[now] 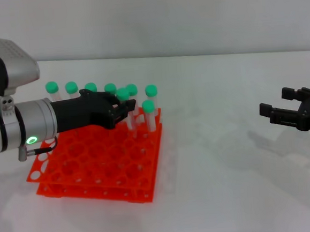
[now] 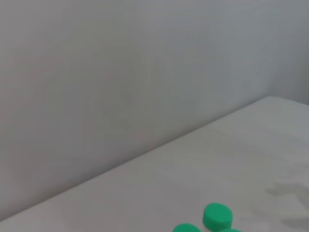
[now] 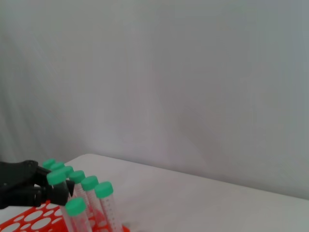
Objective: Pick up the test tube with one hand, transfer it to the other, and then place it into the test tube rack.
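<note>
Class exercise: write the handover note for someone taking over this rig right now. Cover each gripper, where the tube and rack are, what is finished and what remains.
Left gripper: over the far part of the test tube rack, shut on the test tube, which stands about upright among the other green-capped tubes.
Right gripper: open, empty, hovering over bare table well to the right of the rack.
Done: the pickup and handover appear complete, since the left gripper holds the tube at the rack.
Left: whether the tube is seated in a hole cannot be seen; lower it fully, release, withdraw the left arm.

Likely lab, test tube rack (image 1: 97, 166), white table (image 1: 230, 185)
</note>
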### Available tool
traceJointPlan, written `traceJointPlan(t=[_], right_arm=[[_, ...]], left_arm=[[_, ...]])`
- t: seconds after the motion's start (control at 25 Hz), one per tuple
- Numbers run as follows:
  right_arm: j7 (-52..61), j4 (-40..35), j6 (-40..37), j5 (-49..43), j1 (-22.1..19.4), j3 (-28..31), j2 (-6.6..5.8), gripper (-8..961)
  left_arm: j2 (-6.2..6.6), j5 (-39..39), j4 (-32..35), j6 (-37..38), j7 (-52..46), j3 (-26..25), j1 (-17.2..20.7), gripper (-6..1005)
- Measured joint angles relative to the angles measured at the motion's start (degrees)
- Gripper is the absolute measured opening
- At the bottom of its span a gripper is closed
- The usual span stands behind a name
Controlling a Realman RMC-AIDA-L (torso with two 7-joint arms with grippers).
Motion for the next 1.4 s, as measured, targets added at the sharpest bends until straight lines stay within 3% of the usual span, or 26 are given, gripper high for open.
traceJointPlan(t=[0.4,0.84,1.16,1.4], right_arm=[[-0.1,0.1,0.0,0.0,0.0,-0.1,0.00,858],[-0.1,0.1,0.3,0.0,0.0,0.0,0.00,858],[-1.5,0.1,2.1,0.6,-0.4,1.9,-0.10,858],[-10.5,6.0,10.4,6.2,-0.6,7.8,-0.09,858]], left_arm=[[0.06,-0.8,1.2,-0.1,-0.1,1.9,0.4,342],[0.04,-1.9,3.1,-2.8,0.1,1.8,3.2,805],[0.10,-13.3,9.3,-9.0,9.4,1.4,13.9,859],[0.07,-28.1,5.5,-12.4,23.5,0.6,21.5,877]])
